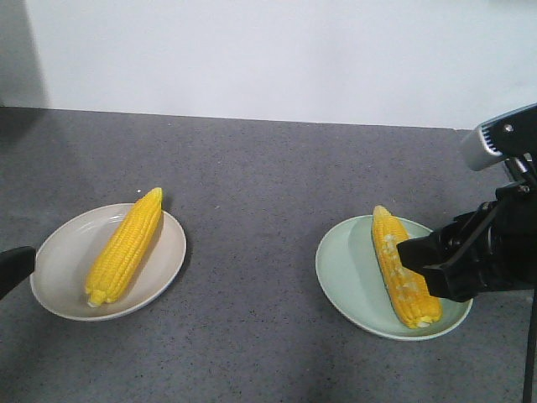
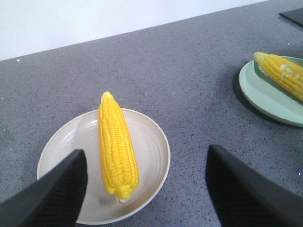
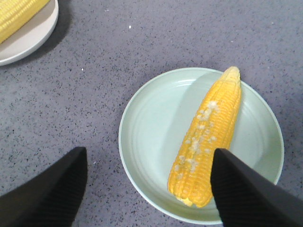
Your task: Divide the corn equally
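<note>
One corn cob (image 1: 126, 246) lies lengthwise on a beige plate (image 1: 67, 243) at the left, also seen as the cob (image 2: 116, 142) on the plate (image 2: 61, 146). A second corn cob (image 1: 403, 269) with pale whitish kernel patches lies on a pale green plate (image 1: 344, 260) at the right, shown again as the cob (image 3: 206, 142) on the plate (image 3: 151, 123). My left gripper (image 2: 147, 151) hovers open above the near side of the beige plate, holding nothing. My right gripper (image 3: 149, 151) is open and empty over the near edge of the green plate, its right finger (image 3: 246, 189) beside the cob's stub end.
The plates sit on a dark grey speckled tabletop (image 1: 252, 210) with a white wall behind. My right arm (image 1: 487, 252) covers the green plate's right edge. A dark part of my left arm (image 1: 15, 267) shows at the left border.
</note>
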### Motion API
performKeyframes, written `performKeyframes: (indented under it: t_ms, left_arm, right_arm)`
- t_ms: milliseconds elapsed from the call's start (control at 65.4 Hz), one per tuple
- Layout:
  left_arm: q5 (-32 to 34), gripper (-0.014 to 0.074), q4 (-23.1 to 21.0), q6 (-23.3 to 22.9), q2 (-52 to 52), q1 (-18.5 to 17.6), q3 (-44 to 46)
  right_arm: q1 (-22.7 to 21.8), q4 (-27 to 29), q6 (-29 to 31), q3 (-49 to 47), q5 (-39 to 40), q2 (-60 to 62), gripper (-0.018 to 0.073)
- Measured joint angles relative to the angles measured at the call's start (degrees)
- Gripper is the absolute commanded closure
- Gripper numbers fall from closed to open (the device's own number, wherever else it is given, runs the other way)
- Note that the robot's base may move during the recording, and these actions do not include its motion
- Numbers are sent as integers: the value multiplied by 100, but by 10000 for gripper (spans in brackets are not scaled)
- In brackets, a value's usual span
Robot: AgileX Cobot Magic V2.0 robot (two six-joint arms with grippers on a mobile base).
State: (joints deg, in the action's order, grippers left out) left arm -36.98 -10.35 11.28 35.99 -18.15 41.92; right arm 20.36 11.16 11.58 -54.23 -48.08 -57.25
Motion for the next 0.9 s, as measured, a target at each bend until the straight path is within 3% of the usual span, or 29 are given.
performKeyframes:
  t_ms: [352, 413, 902]
  left_arm:
    - [66, 552, -17, 6, -7, 0, 0]
    - [66, 605, -17, 6, -7, 0, 0]
    - [66, 604, -17, 6, -7, 0, 0]
  right_arm:
    - [0, 0, 0, 0, -209, 0, 573]
    - [0, 0, 0, 0, -220, 0, 573]
    - [0, 0, 0, 0, -263, 0, 568]
